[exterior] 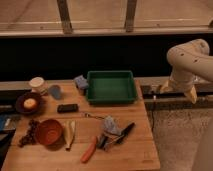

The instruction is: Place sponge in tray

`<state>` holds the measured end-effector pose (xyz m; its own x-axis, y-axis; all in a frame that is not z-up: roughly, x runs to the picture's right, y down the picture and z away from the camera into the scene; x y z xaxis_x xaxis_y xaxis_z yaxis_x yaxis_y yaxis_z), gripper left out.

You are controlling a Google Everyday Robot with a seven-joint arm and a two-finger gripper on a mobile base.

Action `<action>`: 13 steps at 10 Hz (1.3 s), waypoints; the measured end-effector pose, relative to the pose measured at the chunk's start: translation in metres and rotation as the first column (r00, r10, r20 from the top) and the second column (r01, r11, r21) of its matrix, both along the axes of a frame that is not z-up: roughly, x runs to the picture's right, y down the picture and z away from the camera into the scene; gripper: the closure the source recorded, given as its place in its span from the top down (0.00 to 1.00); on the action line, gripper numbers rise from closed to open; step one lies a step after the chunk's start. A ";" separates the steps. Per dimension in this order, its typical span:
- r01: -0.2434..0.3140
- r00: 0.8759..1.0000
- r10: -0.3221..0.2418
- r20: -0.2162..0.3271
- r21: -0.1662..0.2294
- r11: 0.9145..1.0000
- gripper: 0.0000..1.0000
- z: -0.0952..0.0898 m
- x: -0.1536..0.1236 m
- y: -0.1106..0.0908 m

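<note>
A blue sponge (pixel 80 81) lies on the wooden table (pixel 135 150), touching the left outer side of the green tray (pixel 110 86). The tray sits at the table's back right and looks empty. My gripper (pixel 177 92) hangs at the end of the white arm (pixel 190 57), off the table's right edge, to the right of the tray and far from the sponge. It holds nothing that I can see.
On the left stand a white cup (pixel 36 84), a dark plate with an orange thing (pixel 28 103), a black block (pixel 67 107) and an orange bowl (pixel 48 131). A carrot-like piece (pixel 90 149), a grey-blue cloth (pixel 111 125) and a black utensil (pixel 124 133) lie in front.
</note>
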<state>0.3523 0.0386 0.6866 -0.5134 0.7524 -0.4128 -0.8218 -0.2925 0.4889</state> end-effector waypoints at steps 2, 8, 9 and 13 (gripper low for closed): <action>0.000 1.000 0.000 0.000 0.000 1.000 0.80 0.000 0.000 0.000; 0.000 1.000 0.000 0.000 0.000 1.000 0.80 0.000 0.000 0.000; 0.000 1.000 0.000 0.000 0.000 1.000 0.80 0.000 0.000 0.000; 0.006 1.000 -0.006 0.018 0.006 1.000 0.80 0.001 -0.003 -0.002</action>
<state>0.3491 0.0362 0.6873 -0.5015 0.7578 -0.4174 -0.8321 -0.2903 0.4726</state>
